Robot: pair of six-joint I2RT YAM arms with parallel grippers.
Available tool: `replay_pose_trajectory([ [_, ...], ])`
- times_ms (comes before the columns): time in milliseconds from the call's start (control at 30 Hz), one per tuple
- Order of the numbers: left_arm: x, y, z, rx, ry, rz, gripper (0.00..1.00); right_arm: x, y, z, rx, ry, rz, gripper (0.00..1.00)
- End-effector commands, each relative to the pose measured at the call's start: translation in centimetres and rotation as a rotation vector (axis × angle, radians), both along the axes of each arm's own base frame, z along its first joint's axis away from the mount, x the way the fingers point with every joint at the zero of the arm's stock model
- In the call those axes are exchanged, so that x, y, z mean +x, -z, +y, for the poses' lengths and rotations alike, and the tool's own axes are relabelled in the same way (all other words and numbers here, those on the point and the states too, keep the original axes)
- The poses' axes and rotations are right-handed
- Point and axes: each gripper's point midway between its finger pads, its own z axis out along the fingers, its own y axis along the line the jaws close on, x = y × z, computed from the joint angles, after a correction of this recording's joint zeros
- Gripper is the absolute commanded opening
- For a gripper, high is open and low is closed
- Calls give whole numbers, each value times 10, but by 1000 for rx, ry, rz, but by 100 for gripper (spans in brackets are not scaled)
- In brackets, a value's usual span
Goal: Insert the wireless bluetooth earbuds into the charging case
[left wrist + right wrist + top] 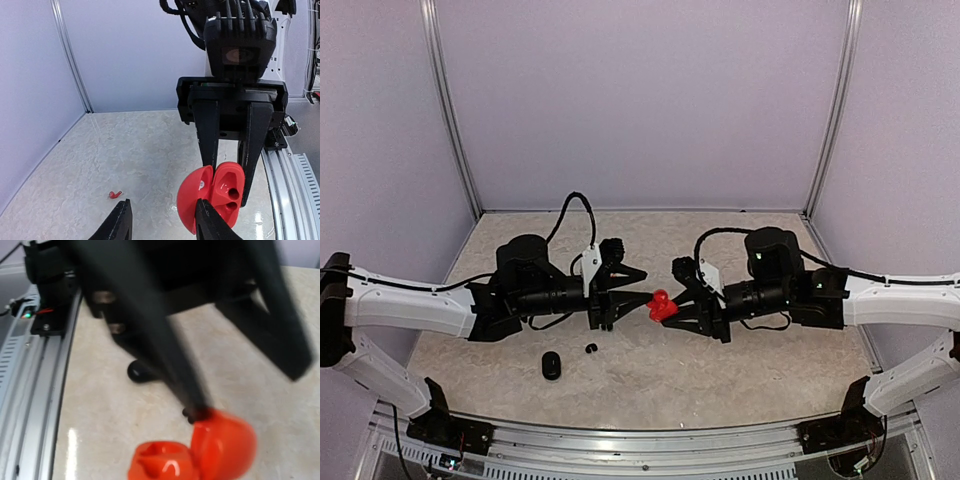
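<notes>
Right gripper point(675, 305) of mine is clamped on the open red charging case point(220, 195). My left gripper point(162, 202) has its fingers apart, one touching the case's lid. A red earbud point(115, 194) lies on the table point(150, 145), and a black earbud point(591, 348) sits near the black case point(551, 365).

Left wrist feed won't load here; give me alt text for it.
The right gripper faces the camera, shut on an open red charging case with two sockets showing. The left gripper stands open below, one finger in front of the case. A red earbud lies on the table.
</notes>
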Motion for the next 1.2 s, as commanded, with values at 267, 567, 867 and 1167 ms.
replay_pose_trajectory([
  [267,8,-14,14,-75,-36,-11,46,-8,-2,-4,11,-21,-7,13],
  [567,26,-28,34,-171,-69,59,47,-2,-20,-27,87,23,-45,14],
  [867,114,20,-7,-14,-292,321,49,25,-42,-59,177,171,-28,15],
  [1167,147,94,-75,118,-286,443,52,53,-63,-104,277,366,-25,17],
])
